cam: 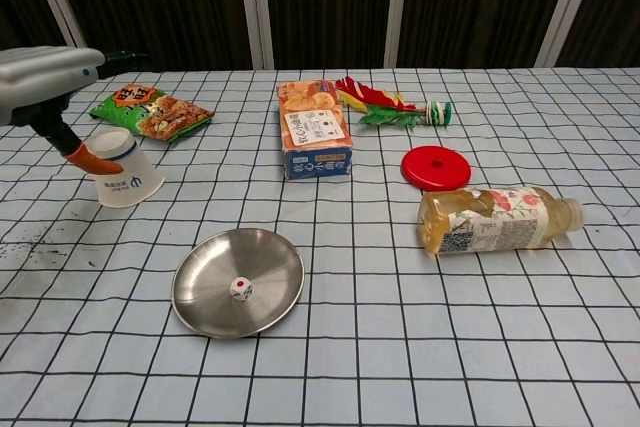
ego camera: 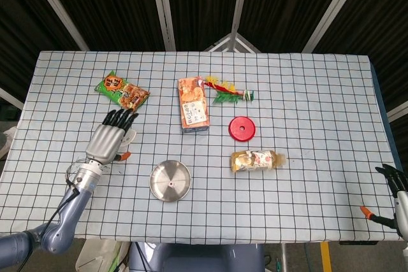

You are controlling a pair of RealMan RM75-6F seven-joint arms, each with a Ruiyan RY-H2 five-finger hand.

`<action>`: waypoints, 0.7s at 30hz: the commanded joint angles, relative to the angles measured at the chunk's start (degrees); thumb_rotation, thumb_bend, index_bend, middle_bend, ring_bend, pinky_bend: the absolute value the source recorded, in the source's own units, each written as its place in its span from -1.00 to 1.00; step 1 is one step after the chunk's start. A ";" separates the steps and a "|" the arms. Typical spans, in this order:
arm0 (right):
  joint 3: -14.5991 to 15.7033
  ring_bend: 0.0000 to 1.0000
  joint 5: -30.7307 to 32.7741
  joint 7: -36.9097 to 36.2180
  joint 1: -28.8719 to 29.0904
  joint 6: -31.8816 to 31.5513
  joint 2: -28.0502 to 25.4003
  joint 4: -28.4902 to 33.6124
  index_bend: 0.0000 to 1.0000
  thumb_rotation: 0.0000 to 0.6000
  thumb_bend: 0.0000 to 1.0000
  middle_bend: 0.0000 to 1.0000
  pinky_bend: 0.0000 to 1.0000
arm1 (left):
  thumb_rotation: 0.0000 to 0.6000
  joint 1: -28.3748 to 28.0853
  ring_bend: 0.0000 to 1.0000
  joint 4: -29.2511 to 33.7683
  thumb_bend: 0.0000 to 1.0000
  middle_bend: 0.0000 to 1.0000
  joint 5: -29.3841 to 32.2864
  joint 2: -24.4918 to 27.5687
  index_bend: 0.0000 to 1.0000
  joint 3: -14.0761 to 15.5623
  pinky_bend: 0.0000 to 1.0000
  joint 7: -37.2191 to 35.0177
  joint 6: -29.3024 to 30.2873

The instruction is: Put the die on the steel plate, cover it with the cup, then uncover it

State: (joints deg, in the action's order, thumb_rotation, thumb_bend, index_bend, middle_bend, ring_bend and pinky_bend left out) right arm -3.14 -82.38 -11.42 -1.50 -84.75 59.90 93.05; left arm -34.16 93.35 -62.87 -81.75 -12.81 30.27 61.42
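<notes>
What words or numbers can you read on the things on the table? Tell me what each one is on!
Die: a red dot on top, no numbers.
Paper cup: a small blue mark, too small to read.
Orange box: a white label with print, too blurred to read.
Bottle: a square code and flower label, its words unreadable.
Snack bag: black characters, too blurred to read.
Steel plate and red lid: no writing.

die on steel plate; cup lies to its left.
</notes>
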 commanded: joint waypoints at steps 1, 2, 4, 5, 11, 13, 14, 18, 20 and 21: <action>0.09 -0.74 0.09 0.19 0.08 0.30 0.11 -0.11 -0.60 1.00 -0.89 -0.72 -1.00 | 1.00 -1.93 -1.00 -4.42 -0.44 -0.95 5.29 -1.25 -0.82 -1.78 -0.87 3.32 -1.19; 0.13 -0.74 0.22 0.33 0.14 0.54 0.20 -0.21 -0.60 1.00 -0.89 -0.72 -1.00 | 1.00 -2.30 -1.00 -5.39 -0.44 -0.93 6.55 -1.65 -0.81 -2.09 -0.87 3.78 -1.42; 0.11 -0.74 0.35 0.42 0.24 0.76 0.26 -0.29 -0.60 1.00 -0.89 -0.72 -1.00 | 1.00 -2.69 -1.00 -6.30 -0.44 -0.90 7.77 -2.07 -0.80 -2.31 -0.86 4.27 -1.73; 0.08 -0.74 0.49 0.49 0.32 0.97 0.33 -0.33 -0.60 1.00 -0.89 -0.72 -1.00 | 1.00 -3.06 -1.00 -7.13 -0.44 -0.89 8.97 -2.55 -0.80 -2.51 -0.86 4.62 -2.07; -0.03 -0.74 0.87 0.60 0.45 1.32 0.47 -0.50 -0.60 1.00 -0.89 -0.72 -1.00 | 1.00 -4.66 -0.96 -9.26 -0.44 -0.82 12.28 -4.03 -0.73 -2.57 -0.81 6.87 -2.97; -0.02 -0.74 0.92 0.68 0.49 1.44 0.49 -0.53 -0.60 1.00 -0.89 -0.72 -1.00 | 1.00 -5.07 -0.92 -9.46 -0.44 -0.77 12.92 -4.38 -0.70 -2.62 -0.76 7.31 -2.98; -0.02 -0.74 0.90 0.69 0.49 1.42 0.46 -0.49 -0.60 1.00 -0.89 -0.72 -1.00 | 1.00 -5.20 -0.89 -9.48 -0.44 -0.74 13.10 -4.47 -0.68 -2.59 -0.73 7.49 -2.99; 0.07 -0.74 0.81 0.92 0.52 1.52 0.61 -0.52 -0.60 1.00 -0.89 -0.72 -1.00 | 1.00 -6.15 -0.80 -9.91 -0.42 -0.64 13.84 -5.25 -0.61 -2.17 -0.64 9.33 -2.32; 0.08 -0.74 0.84 0.95 0.55 1.60 0.62 -0.54 -0.60 1.00 -0.89 -0.72 -1.00 | 1.00 -6.46 -0.79 -10.12 -0.40 -0.62 14.27 -5.58 -0.57 -2.07 -0.62 9.94 -2.09; 0.08 -0.74 0.83 0.98 0.56 1.61 0.62 -0.50 -0.60 1.00 -0.89 -0.72 -1.00 | 1.00 -6.63 -0.78 -10.26 -0.40 -0.61 14.58 -5.79 -0.54 -2.00 -0.62 10.27 -1.95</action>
State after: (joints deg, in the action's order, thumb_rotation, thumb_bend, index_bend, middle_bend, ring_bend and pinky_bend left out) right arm -3.06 -81.54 -10.45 -0.95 -83.14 60.52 92.53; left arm -40.58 83.26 -48.55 -87.32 -14.92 40.28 59.29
